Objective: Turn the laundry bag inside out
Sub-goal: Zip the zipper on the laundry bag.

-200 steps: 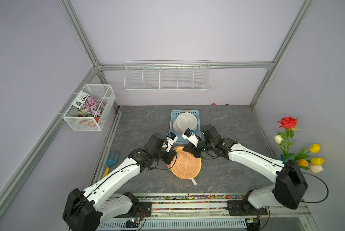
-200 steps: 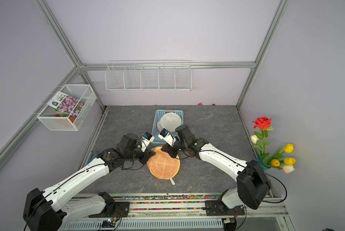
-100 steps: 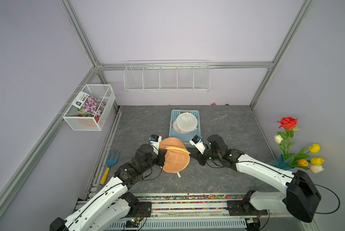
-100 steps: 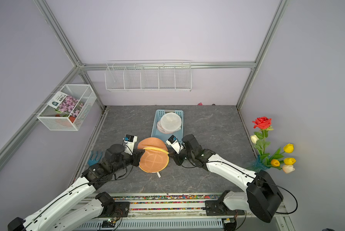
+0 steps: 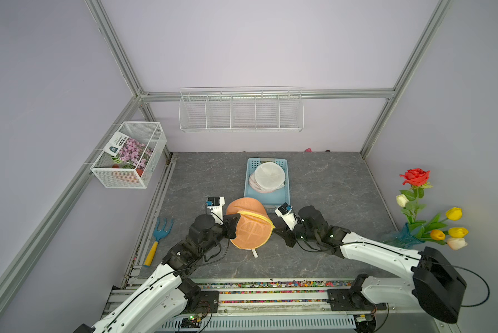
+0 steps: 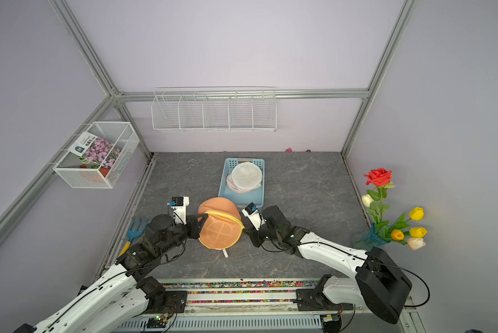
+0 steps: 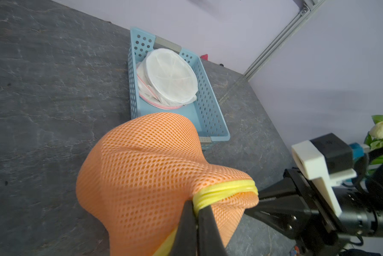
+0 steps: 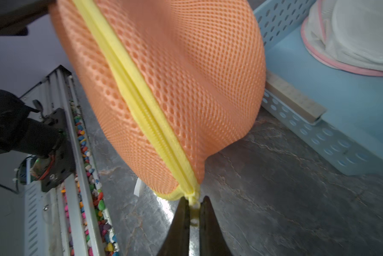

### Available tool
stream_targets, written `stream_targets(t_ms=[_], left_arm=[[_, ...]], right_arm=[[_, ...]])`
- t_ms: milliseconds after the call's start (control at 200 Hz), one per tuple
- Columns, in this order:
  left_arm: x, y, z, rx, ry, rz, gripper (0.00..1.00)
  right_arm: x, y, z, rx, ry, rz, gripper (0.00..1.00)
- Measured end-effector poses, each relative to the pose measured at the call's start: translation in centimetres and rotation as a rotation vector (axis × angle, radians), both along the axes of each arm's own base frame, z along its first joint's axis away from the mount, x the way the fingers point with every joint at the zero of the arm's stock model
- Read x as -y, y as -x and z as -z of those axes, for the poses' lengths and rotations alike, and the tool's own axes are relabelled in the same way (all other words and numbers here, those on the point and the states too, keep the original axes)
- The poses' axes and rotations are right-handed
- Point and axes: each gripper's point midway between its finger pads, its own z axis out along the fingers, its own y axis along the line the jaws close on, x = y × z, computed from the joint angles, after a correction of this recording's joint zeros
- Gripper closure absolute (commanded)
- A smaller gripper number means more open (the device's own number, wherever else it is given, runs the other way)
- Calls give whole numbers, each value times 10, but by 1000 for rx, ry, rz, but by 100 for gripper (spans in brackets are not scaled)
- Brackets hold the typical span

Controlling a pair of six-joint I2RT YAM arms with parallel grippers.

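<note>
You have the orange laundry bag [image 5: 249,227] lifted just in front of the blue basket [image 5: 271,199], stretched between your two arms. Off the basket's near left corner, your left gripper [image 7: 196,209] is clamped tight on the bag's yellow edge. Off its near right corner, your right gripper [image 8: 194,208] pinches the very end of the yellow zip [image 8: 141,99]. It is probably on the pull tab, though the blur there leaves that unsure.

As for progress, you are only at the start. The zip looks shut along all of its visible length, and the mesh bulges as one closed pouch. You have yet to draw the zip open, push the fabric through the mouth and pull it right out.
</note>
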Motion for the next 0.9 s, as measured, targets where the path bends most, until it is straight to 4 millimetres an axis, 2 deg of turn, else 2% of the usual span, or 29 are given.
stream_targets(t_ms=[105, 220, 290, 370, 385, 410, 425, 575, 825, 900], left_arm=[[6, 20, -6, -7, 32, 54, 100], [7, 41, -9, -22, 84, 94, 100], [1, 48, -1, -43, 93, 89, 76], [-8, 52, 2, -42, 86, 69, 46], [-9, 52, 2, -40, 88, 63, 27], [-12, 51, 0, -28, 88, 54, 6], [-13, 51, -1, -27, 91, 47, 1], [-24, 44, -15, -4, 55, -16, 0], [-22, 29, -61, 35, 40, -35, 0], [-12, 23, -70, 15, 22, -2, 11]], right_arm=[[1, -22, -9, 33, 43, 46, 100], [-5, -48, -28, 91, 50, 77, 100], [-12, -55, -33, 108, 50, 69, 100], [-14, -59, -28, 109, 65, 66, 100], [-13, -60, -27, 108, 70, 68, 100], [-12, -60, -23, 102, 78, 68, 100], [-12, -60, -22, 99, 83, 69, 100], [-9, -59, -14, 85, 114, 56, 100], [-13, -57, -18, 91, 119, 23, 100], [-12, -56, -18, 84, 125, 20, 100]])
